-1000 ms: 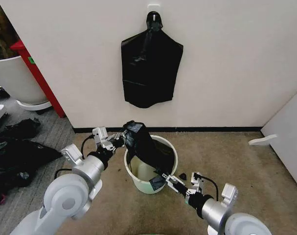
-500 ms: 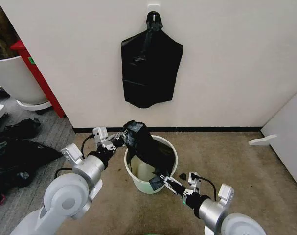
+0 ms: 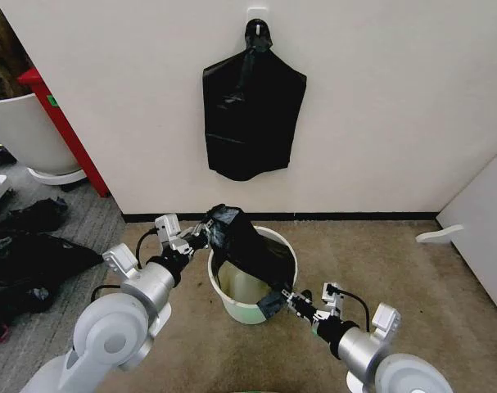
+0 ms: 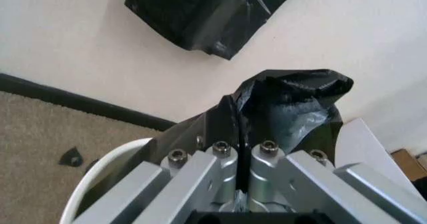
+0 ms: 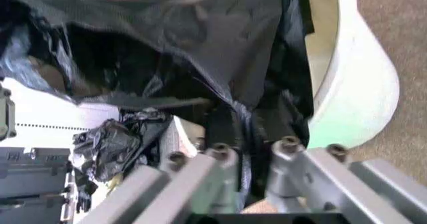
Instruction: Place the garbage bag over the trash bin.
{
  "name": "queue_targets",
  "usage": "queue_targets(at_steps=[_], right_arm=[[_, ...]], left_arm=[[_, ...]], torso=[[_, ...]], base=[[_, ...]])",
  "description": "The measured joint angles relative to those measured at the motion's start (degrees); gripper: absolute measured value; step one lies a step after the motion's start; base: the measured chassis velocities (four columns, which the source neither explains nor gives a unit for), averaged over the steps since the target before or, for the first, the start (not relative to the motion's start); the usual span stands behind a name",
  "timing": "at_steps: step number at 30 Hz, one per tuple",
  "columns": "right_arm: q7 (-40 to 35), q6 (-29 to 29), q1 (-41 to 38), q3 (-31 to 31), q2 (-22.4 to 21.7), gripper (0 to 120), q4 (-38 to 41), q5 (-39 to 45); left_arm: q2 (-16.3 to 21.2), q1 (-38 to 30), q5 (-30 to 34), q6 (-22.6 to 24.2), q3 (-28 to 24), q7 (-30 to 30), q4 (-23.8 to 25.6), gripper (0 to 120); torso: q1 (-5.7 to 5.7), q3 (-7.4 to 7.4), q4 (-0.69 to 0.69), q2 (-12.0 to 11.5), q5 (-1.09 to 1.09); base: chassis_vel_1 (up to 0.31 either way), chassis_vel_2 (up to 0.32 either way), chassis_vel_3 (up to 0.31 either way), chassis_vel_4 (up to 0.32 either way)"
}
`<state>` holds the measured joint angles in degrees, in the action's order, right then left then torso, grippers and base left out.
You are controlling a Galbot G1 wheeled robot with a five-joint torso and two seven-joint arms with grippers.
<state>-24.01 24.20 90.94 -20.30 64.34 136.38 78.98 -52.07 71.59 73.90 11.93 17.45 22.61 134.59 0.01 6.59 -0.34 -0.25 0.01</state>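
Observation:
The cream-white trash bin (image 3: pixel 230 303) stands on the brown carpet in front of the wall. The glossy black garbage bag (image 3: pixel 246 246) is stretched across its mouth between my two grippers. My left gripper (image 3: pixel 205 233) is shut on the bag's far-left edge, just above the bin's rim. My right gripper (image 3: pixel 282 298) is closing on the bag's near edge at the bin's front rim. In the left wrist view the fingers (image 4: pixel 220 156) pinch a bunched fold of the bag (image 4: pixel 287 103) over the bin's rim (image 4: pixel 100 176). In the right wrist view the bag (image 5: pixel 187 53) hangs into the bin (image 5: pixel 360 88).
Another black bag (image 3: pixel 250 115) hangs flat on a wall hook behind the bin. A red post (image 3: pixel 64 131) and a large white tub (image 3: pixel 23 131) stand at the left, with dark bags (image 3: pixel 35 254) on the floor. A white panel (image 3: pixel 481 229) leans at the right.
My right gripper has shifted slightly right and nearer along the bin's front rim, closing on the bag's near edge. The left gripper has stayed put.

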Motion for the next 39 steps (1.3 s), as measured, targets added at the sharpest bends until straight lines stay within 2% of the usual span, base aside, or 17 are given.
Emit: queue_targets(at_steps=[6,11,15,18,20,23,30,34,39], right_arm=[[-1.72,-0.86,-1.55,-1.70,-1.79,0,2.07,1.37],[-4.04,-0.70,-3.09,-4.30,-6.00,0,4.73,5.09],[-7.92,1.27,-4.10,-10.03,-11.35,0,6.84,14.80],[-11.59,2.17,-4.75,-12.92,-12.77,0,7.02,21.49],[-15.89,2.62,-6.32,-15.32,-13.94,0,7.06,28.04],[-21.20,2.87,-6.91,-16.81,-14.32,0,7.07,33.13],[-26.24,2.90,-5.94,-14.99,-12.58,0,7.02,34.67],[-27.63,3.32,-4.74,-14.00,-11.08,0,6.99,34.54],[-29.23,3.80,-4.39,-12.84,-9.75,0,6.96,34.18]], left_arm=[[0.84,1.97,-1.43,0.49,1.13,-1.72,0.21,0],[2.46,3.63,-2.97,2.26,2.12,-4.45,0.54,0],[4.65,4.81,-1.51,3.94,2.47,-4.79,1.88,0],[5.81,5.20,-0.61,4.82,2.67,-4.50,2.37,0],[6.94,6.30,1.17,5.65,3.02,-3.49,3.51,0],[8.43,8.31,3.90,7.04,3.78,-1.76,5.44,0],[9.02,14.02,7.27,8.75,5.95,2.44,8.79,0],[7.89,16.11,6.07,9.46,6.30,3.76,8.43,0],[6.01,18.63,2.90,9.60,5.81,3.89,4.93,0]], torso=[[0.00,0.00,0.00,0.00,0.00],[0.00,0.00,0.00,0.00,0.00],[0.00,0.00,0.01,0.00,0.00],[0.00,0.00,-0.02,0.00,0.00],[0.00,0.00,0.01,0.00,0.01],[0.00,0.00,0.00,0.00,0.00],[0.00,0.00,0.01,0.00,0.00],[0.00,-0.01,0.00,0.00,0.01],[0.00,0.00,0.01,0.00,0.00]], base=[[0.000,0.000,0.000,0.000],[0.000,0.000,0.000,0.000],[0.000,0.000,0.000,0.000],[0.000,0.000,0.000,0.000],[0.000,0.000,0.000,0.000],[0.000,0.000,0.000,0.000],[0.000,0.000,0.000,0.000],[0.000,0.000,0.000,0.000],[0.000,0.000,0.000,0.000]])
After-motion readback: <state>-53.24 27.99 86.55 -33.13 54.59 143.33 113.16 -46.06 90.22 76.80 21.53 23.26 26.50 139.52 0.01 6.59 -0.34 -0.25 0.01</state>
